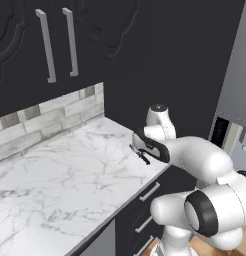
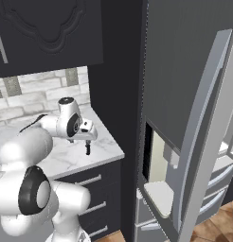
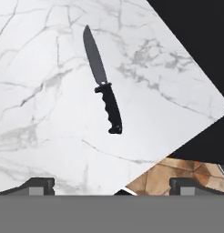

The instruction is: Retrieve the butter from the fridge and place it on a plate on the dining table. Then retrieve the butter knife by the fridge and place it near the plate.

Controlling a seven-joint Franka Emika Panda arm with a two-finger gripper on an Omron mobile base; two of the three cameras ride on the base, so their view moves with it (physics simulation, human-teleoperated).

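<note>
Knife sitting on the marble, jaws wide apart above it.

My hand cam gives me the butter knife (image 3: 103,81) whole: slim pointed dark blade, ribbed black handle, flat on the veined white counter (image 3: 36,91) near its right corner. In the left base cam the arm mostly covers it. Right base cam adds the gripper (image 2: 88,142) over the counter edge, plus the grey steel fridge (image 2: 194,118) with a door ajar, white inside.

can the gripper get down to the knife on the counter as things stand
Probably yes. The gripper is open above the knife, which lies flat and alone on the marble counter near its corner, with nothing between them.
</note>
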